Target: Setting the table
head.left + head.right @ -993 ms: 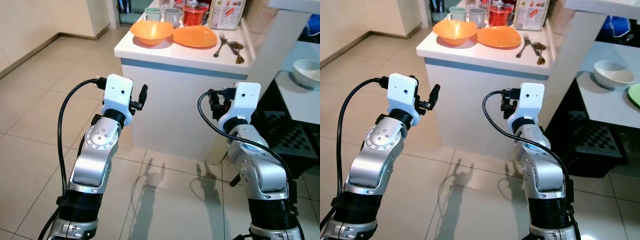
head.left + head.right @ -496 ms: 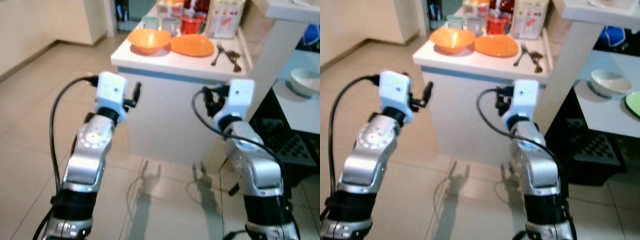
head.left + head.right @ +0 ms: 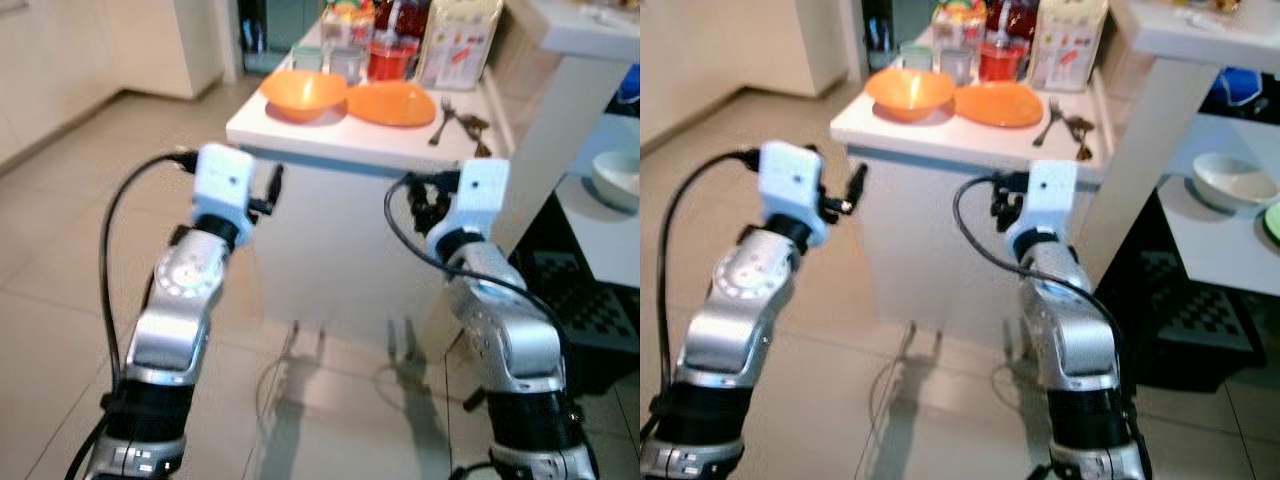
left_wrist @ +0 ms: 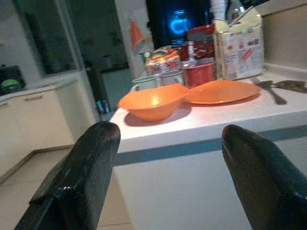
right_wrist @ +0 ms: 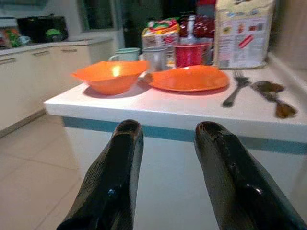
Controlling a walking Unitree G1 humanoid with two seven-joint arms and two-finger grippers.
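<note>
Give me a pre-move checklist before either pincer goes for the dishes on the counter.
1. Left pincer open and holding nothing: ok.
2. Right pincer open and holding nothing: ok.
3. Orange bowl upright near the counter edge, nothing on it: ok.
4. Orange plate lies flat beside the bowl: ok.
5. Fork and spoons lie on the counter beside the plate: ok.
6. Pincers close enough to reach the dishes: not ok, both are short of the counter edge.
</note>
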